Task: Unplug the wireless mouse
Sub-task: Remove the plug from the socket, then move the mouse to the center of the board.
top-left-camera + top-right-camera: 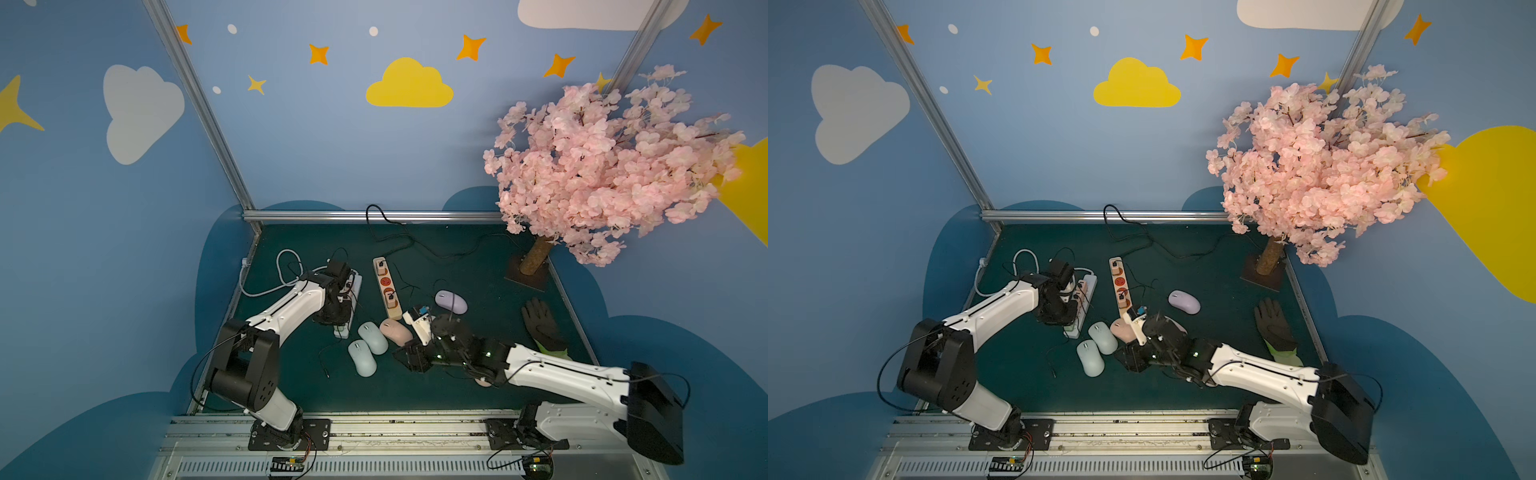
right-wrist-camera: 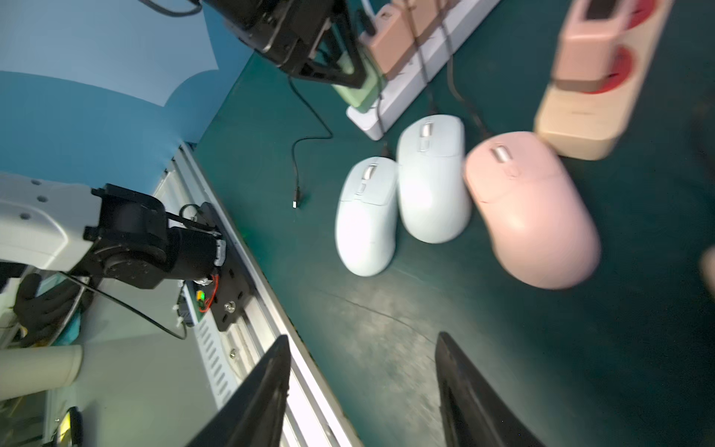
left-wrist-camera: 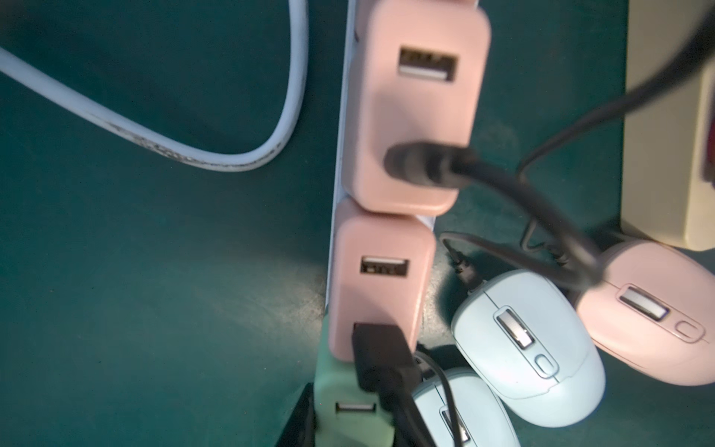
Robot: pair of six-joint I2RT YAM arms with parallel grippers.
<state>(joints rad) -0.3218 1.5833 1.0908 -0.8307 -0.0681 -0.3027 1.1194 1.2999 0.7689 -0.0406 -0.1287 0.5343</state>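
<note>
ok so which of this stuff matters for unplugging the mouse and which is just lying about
job: pink mouse, blue mouse, second blue mouse, purple mouse, black cable, pink charger, white power strip, beige power strip
lying about: black glove, blossom tree

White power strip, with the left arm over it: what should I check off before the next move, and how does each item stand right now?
1. Left end effector at the green charger on the white power strip: ok.
2. Its grip on that charger: ok.
3. Right end effector open, empty, apart from the strip: ok.
4. Black plug out of the pink charger: not ok, it is seated.
5. Loose cable end clear of both end effectors: ok.
</note>
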